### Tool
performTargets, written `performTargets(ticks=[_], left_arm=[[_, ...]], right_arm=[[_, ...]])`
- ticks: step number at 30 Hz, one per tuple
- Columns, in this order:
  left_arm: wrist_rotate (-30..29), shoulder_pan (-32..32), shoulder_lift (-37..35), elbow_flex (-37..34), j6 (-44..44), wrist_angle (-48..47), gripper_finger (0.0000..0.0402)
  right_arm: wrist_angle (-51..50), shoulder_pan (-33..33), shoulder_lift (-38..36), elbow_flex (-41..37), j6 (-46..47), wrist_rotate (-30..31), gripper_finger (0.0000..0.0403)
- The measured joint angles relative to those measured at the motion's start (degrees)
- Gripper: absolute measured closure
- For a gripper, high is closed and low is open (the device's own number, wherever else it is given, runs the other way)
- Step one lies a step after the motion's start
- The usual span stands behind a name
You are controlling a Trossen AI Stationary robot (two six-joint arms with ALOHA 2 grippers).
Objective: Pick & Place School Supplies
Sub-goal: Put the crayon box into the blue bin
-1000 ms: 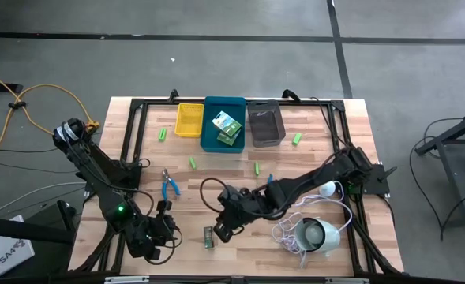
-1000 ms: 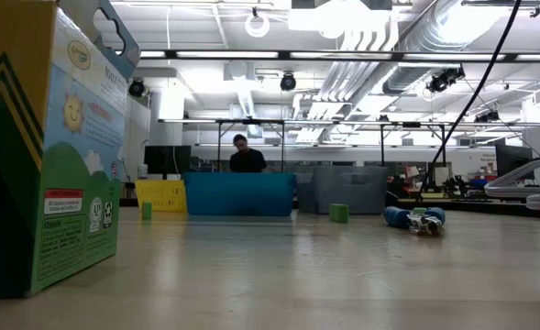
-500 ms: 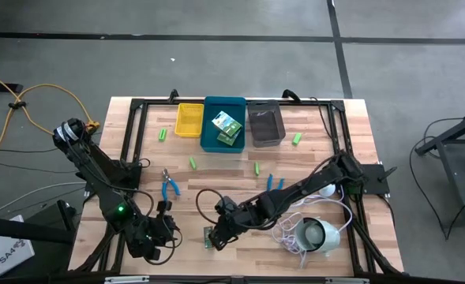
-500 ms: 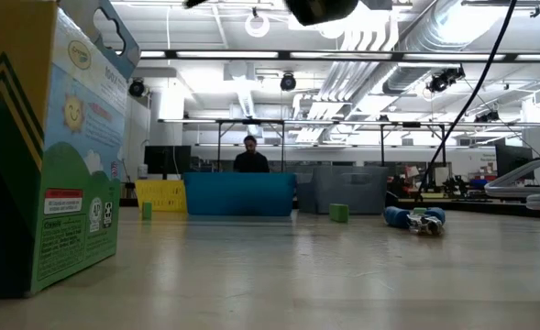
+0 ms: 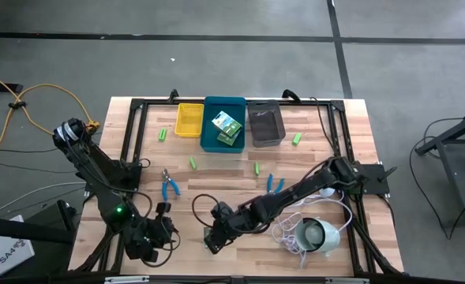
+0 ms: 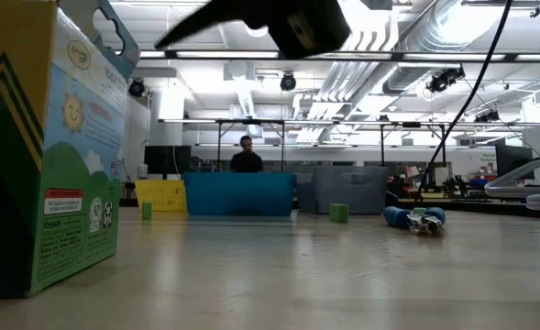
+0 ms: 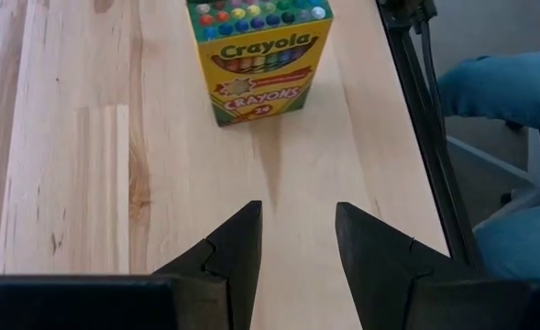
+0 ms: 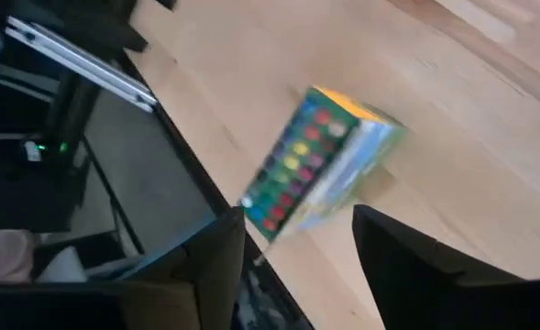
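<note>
At the near left of the light wooden plank table [image 5: 137, 138], the left gripper [image 7: 297, 247] is held low over bare boards with its dark fingers parted and nothing between them. Just right of it, near the table's front edge, a small yellow-green printed cardboard crayon box [image 7: 258, 57] stands upright; it is seen large at the left of the low view. Directly above that box the right gripper [image 8: 292, 243] is poised, fingers about half open, still short of it and not yet touching.

The box stands close to the front edge, so a finger landing on its top or corner, rather than alongside it, could tip it or push it off the table. A closure that catches only one corner could let it twist free during the lift. The two grippers are near each other, and contact between the arms is possible.
</note>
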Motion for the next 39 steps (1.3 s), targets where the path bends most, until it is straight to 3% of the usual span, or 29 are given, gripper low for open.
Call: performTargets(ticks=[13, 27, 39], left_arm=[[-0.1, -0.6, 0.0, 0.0, 0.0, 0.0, 0.0264], [-0.2, -0.6, 0.0, 0.0, 0.0, 0.0, 0.0264], [-0.2, -0.9, 0.0, 0.0, 0.1, 0.0, 0.0264]], right_arm=[[4.1, -0.4, 2.4, 0.1, -1.1, -1.2, 0.0242], [4.0, -1.0, 2.4, 0.1, -2.8, -0.4, 0.0332], [1.8, -1.1, 2.4, 0.1, -2.6, 0.0, 0.0349]])
